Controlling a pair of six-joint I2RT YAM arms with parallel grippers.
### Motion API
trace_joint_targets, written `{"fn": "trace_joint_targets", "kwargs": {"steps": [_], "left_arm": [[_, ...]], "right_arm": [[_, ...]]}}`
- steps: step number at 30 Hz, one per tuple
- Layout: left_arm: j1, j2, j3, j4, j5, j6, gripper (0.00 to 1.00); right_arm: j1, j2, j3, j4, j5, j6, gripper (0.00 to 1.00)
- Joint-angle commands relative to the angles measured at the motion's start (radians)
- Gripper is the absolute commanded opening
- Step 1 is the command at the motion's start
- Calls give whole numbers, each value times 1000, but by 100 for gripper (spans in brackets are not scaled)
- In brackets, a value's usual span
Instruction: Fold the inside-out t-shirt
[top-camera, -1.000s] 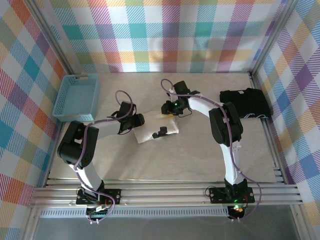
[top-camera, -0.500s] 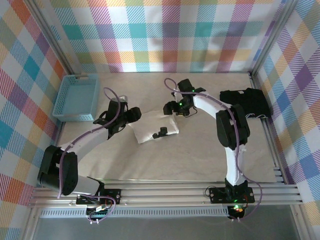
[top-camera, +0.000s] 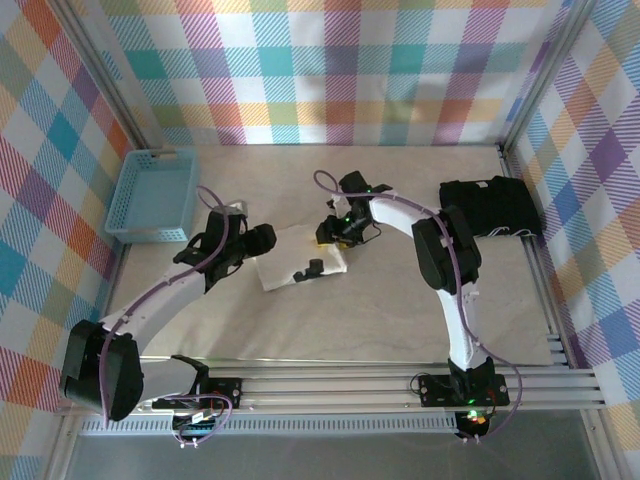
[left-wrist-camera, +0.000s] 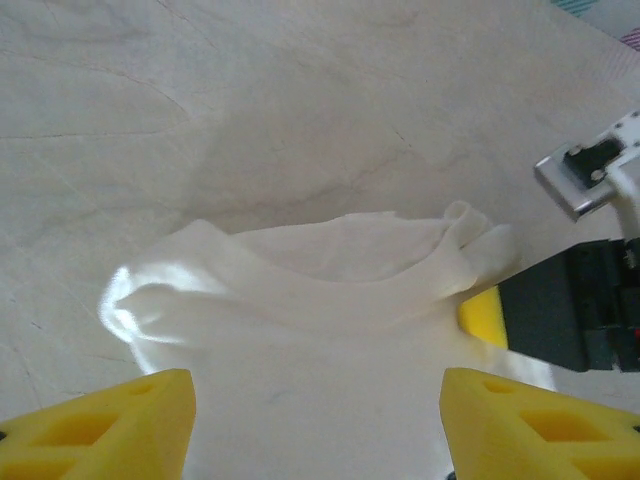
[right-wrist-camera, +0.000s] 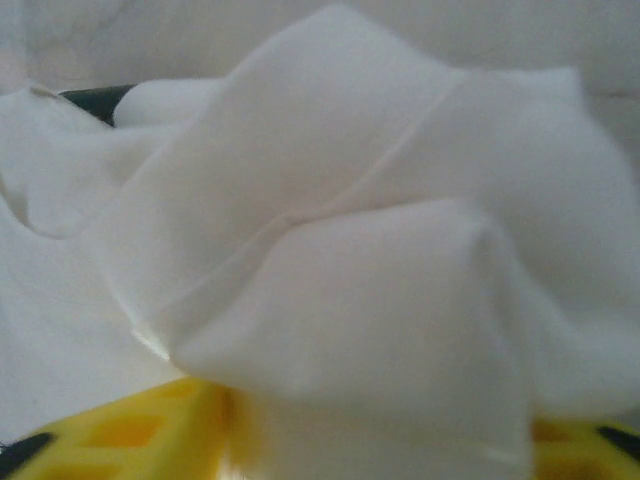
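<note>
The inside-out t-shirt (top-camera: 295, 262) lies folded into a small white bundle on the table's middle. A small dark mark (top-camera: 311, 268) sits on its near right part. My left gripper (top-camera: 264, 240) is at the bundle's left end. In the left wrist view its yellow fingertips (left-wrist-camera: 120, 425) stand wide apart, open, with the shirt (left-wrist-camera: 310, 300) spread between and beyond them. My right gripper (top-camera: 335, 233) is at the shirt's far right corner. In the right wrist view bunched white fabric (right-wrist-camera: 340, 250) is packed between its yellow fingers (right-wrist-camera: 120, 435), and the right gripper (right-wrist-camera: 340, 440) is closing on it.
A blue basket (top-camera: 155, 195) stands at the far left. A black folded garment (top-camera: 490, 208) lies at the far right beside the frame post. Plaid walls close in three sides. Bare table (top-camera: 330, 320) stretches between the shirt and the near rail.
The left arm lifted and its gripper opened wider at the shirt's left end. The right gripper opened wider at the far right corner and is now closing on fabric. The bundle shifted slightly left.
</note>
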Motion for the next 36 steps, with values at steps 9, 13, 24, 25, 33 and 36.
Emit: {"fn": "trace_joint_targets", "kwargs": {"steps": [9,13,24,25,33,36], "left_arm": [[10,-96,-36,-84,-54,29,67],[10,-147,-33,-110,-73,37,68],[10,-202,-26,-148,-60,37,69],[10,-201,-25,-150,-59,35,70],[10,-200,-19,-159,-66,47,70],[10,-198,-19,-163,-70,54,70]], "right_arm": [[-60,-158,-76,116,-116,-93,0],[-125,-248,-99,6,-57,-226,0],[-265,-304,51,-293,562,-449,0],[-272,-301,79,-303,604,-480,0],[-343,-272,297,-369,743,-622,0],[-357,-253,374,-403,779,-665,0]]}}
